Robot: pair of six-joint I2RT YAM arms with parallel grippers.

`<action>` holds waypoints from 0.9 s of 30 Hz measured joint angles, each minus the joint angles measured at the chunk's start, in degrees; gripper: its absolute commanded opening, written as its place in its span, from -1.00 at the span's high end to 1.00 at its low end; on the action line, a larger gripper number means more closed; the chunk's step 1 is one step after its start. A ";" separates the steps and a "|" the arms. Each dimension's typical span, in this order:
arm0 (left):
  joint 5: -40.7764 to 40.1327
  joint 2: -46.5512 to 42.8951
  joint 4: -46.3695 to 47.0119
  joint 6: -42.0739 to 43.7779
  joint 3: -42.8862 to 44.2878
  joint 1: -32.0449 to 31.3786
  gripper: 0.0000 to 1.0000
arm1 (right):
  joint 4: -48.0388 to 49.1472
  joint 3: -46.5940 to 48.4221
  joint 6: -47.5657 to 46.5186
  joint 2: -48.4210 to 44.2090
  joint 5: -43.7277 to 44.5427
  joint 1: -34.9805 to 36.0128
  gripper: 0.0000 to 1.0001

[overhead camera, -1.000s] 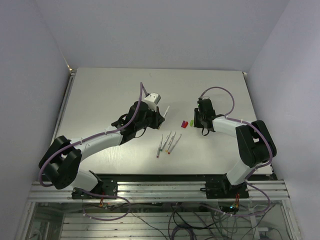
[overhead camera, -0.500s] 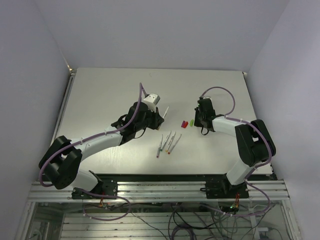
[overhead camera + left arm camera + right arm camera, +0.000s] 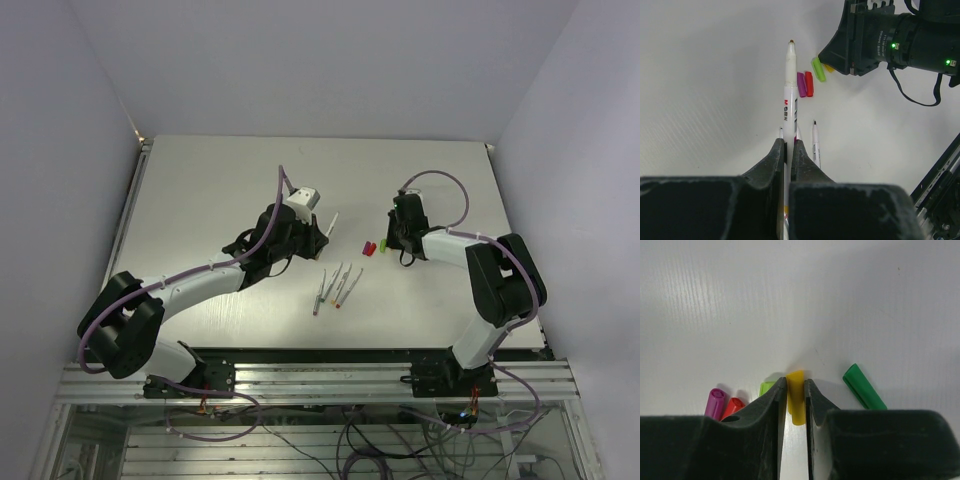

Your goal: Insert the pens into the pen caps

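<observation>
No pen is capped yet, as far as the views show. Nearest the arm bases, four pens (image 3: 337, 287) lie bunched on the bench (image 3: 200, 190) with bare tips. Just beyond them, the left tool (image 3: 789, 145) is clamped tight on a fifth pen (image 3: 790, 85), whose uncovered tip points toward the far side of the bench. The caps lie farther out. The purple cap (image 3: 801, 84) and red cap (image 3: 809, 83) lie side by side, with the light-green cap (image 3: 818, 69) near them. The dark-green cap (image 3: 864, 386) lies apart. The right tool (image 3: 795, 381) sits low over the yellow cap (image 3: 796, 397), jaws narrow on either side. I cannot tell whether they pinch it. All five insertions look left to do, and the first pairing seems under way.
</observation>
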 measured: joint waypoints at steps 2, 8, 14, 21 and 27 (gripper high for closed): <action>0.13 0.00 0.11 -0.02 0.00 0.04 0.86 | 0.00 0.31 0.22 0.28 0.02 -0.02 0.64; 0.35 0.00 0.39 -0.33 0.00 0.37 0.86 | -0.13 0.46 0.85 0.39 0.04 -0.02 0.57; 0.96 0.15 0.81 -0.46 -0.15 0.70 0.86 | -0.26 0.26 2.16 0.35 0.33 -0.02 0.46; 1.20 0.26 0.92 -0.76 -0.20 1.05 0.86 | -1.16 0.81 3.72 0.61 0.76 0.28 0.46; 1.31 0.26 0.96 -0.87 -0.24 1.16 0.86 | -2.14 1.40 5.01 1.05 3.13 1.14 0.52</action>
